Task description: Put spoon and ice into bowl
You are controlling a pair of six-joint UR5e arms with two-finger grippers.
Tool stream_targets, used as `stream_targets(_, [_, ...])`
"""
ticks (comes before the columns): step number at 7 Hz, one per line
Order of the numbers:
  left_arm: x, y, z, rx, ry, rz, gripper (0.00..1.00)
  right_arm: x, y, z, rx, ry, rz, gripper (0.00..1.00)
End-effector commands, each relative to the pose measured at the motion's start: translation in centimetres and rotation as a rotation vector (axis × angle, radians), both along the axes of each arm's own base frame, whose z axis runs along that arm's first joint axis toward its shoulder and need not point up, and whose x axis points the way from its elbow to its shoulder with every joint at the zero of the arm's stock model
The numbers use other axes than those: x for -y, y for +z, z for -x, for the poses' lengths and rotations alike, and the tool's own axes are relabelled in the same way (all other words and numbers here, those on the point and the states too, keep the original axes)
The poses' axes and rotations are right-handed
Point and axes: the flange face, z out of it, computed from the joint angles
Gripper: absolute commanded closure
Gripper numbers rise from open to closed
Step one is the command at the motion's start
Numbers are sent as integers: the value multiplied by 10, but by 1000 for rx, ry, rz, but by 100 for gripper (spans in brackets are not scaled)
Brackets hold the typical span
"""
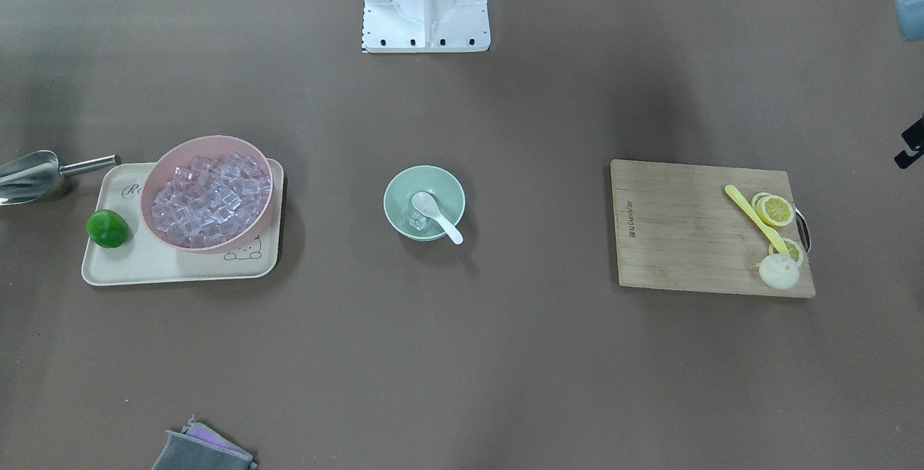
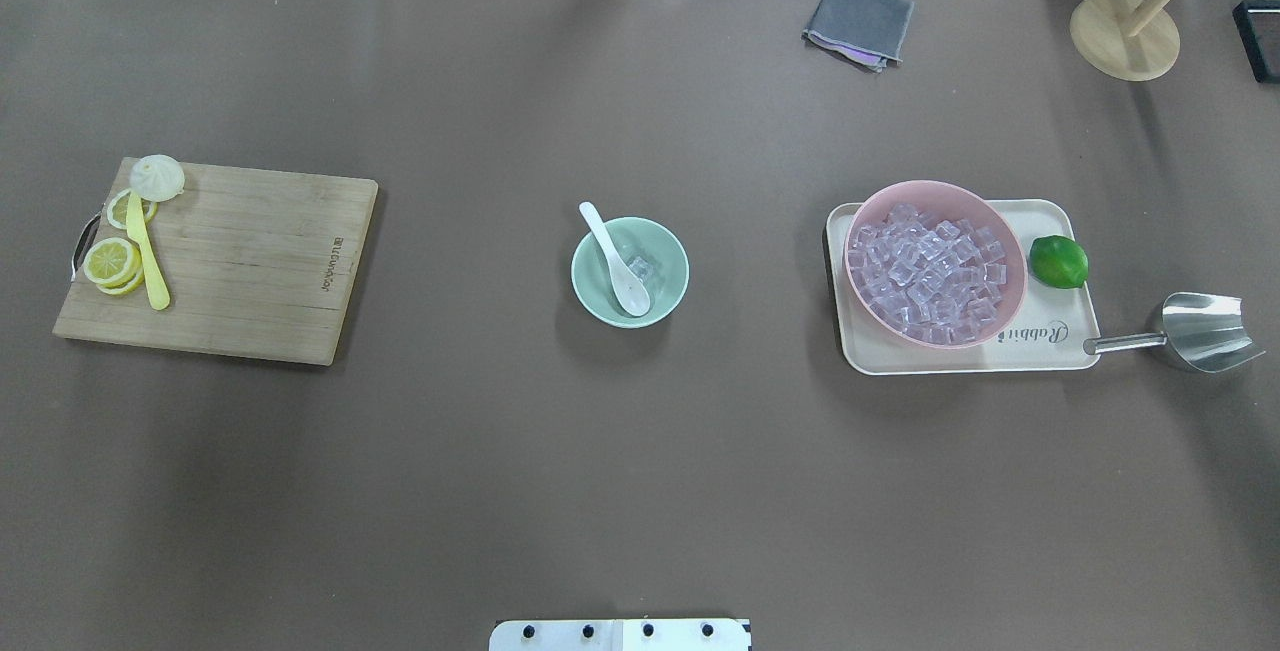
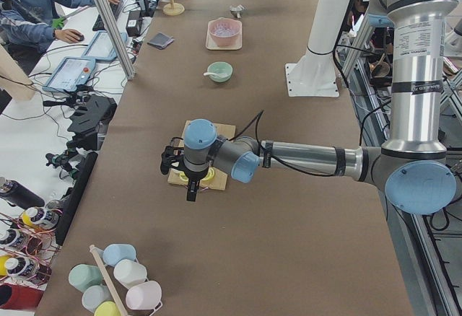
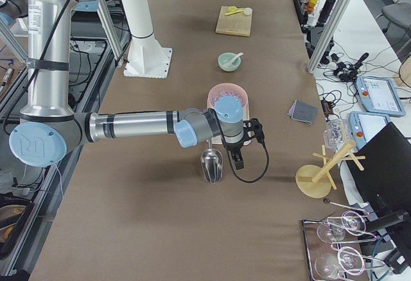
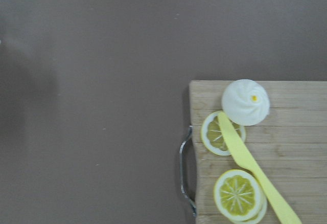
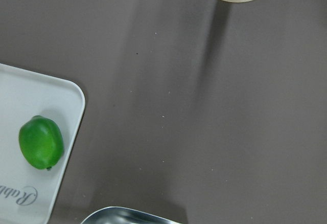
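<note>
Spoon [image 2: 612, 256] and ice [image 2: 640, 269] inside bowl [image 2: 672, 266], mid-surface [image 2: 640, 481]; spoon handle leans over rim. Left claw [image 3: 191, 192] over board [image 3: 225, 130], right claw [image 4: 237, 161] beside scoop [image 4: 212, 164]; both open.

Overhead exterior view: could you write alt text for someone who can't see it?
A mint-green bowl at the centre of a brown table holds a white spoon and a clear ice cube. Left of it lies a wooden cutting board with lemon slices; right of it, a tray carries a pink bowl of ice cubes and a lime.
</note>
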Motion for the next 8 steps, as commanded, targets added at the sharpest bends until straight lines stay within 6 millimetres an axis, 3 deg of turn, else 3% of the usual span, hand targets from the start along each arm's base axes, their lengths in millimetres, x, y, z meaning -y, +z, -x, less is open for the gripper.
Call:
stream_targets(1, [17, -6, 26, -9, 94, 34, 2, 3, 17, -2, -16, -23, 1, 0])
stream_targets(3, [15, 11, 28, 18, 169, -19, 2, 2, 21, -5, -16, -18, 10, 0])
stream_targets(8, [11, 12, 34, 0, 161, -22, 2, 0, 32, -7, -17, -13, 34, 0])
